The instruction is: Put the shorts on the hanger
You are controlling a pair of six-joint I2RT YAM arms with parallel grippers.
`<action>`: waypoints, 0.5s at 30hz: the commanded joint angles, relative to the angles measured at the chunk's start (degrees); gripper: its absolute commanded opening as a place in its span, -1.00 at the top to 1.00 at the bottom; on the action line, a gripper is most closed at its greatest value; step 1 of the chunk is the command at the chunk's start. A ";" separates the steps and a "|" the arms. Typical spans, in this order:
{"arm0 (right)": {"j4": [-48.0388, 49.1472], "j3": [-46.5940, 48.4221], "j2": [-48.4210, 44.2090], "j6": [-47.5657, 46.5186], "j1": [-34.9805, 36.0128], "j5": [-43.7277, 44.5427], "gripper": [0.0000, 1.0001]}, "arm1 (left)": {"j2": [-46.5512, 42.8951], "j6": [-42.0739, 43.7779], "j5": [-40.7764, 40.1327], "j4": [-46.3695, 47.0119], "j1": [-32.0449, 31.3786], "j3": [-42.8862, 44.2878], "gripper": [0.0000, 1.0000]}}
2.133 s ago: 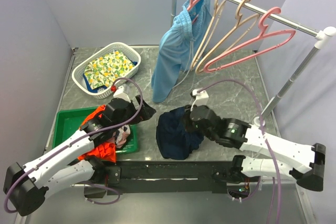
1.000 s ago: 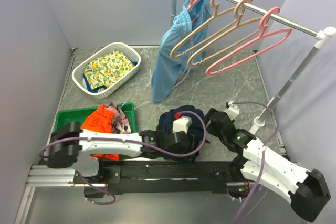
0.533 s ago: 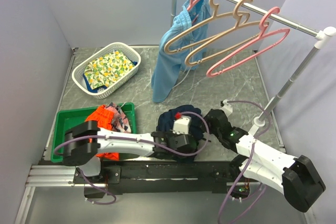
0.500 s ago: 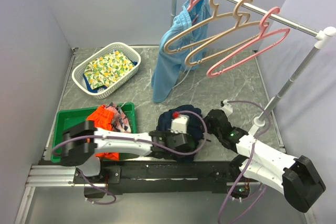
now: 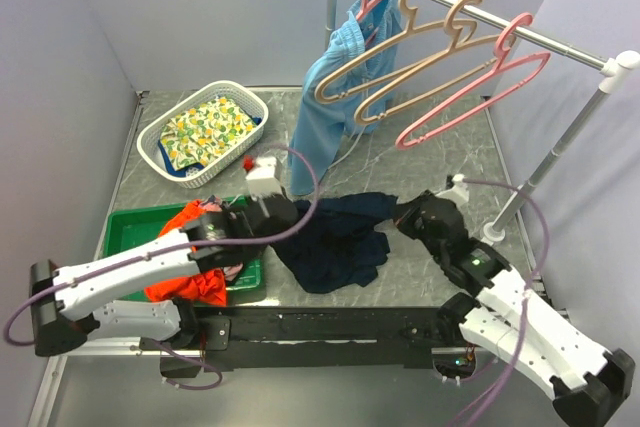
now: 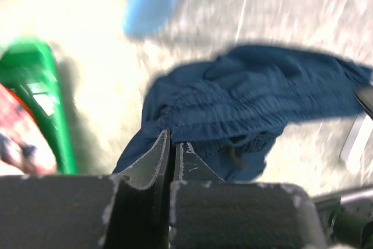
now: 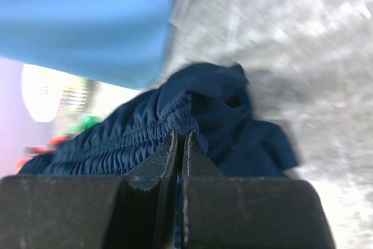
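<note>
One pair of navy shorts (image 5: 335, 242), held up over the near middle of the bench (image 5: 440, 162) between both arms. Left gripper (image 6: 172, 138) is pinched tight on the waistband at one end. Right gripper (image 7: 180, 138) is clamped on the waistband at the other end. The rail (image 5: 560, 47) carries four hangers: two tan hangers (image 5: 372, 53) and two pink hangers (image 5: 474, 102). One pair of sky-blue shorts (image 5: 325, 117) hangs there too. One white basket (image 5: 150, 142) and one green tray (image 5: 125, 222) at left.

The shorts (image 5: 335, 242) are held up over the surface (image 5: 440, 167) by both grippers. Left of them sits a tray (image 5: 120, 219), behind-left a basket (image 5: 160, 132), behind them the hanger (image 5: 404, 17) on a rail (image 5: 560, 47).
</note>
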 commanded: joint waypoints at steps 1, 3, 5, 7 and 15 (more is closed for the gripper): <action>-10.29 9.06 -4.39 -1.61 -0.42 5.30 1.00 | -5.18 11.95 -6.85 -1.59 5.63 8.61 0.98; -13.54 14.42 -5.28 -2.31 -0.42 4.95 1.00 | -5.62 16.77 -6.76 -0.45 6.78 12.92 0.98; -16.52 20.03 -6.16 -2.84 -0.42 4.69 1.00 | -5.72 19.33 -5.98 0.26 7.67 17.74 0.98; -17.59 23.21 -6.77 -3.54 -0.42 3.55 1.00 | -5.11 24.34 -3.87 0.96 7.75 22.74 0.94; -21.81 33.16 -6.42 -3.90 -0.50 1.61 1.00 | -1.75 26.91 9.30 -2.91 7.84 32.63 0.81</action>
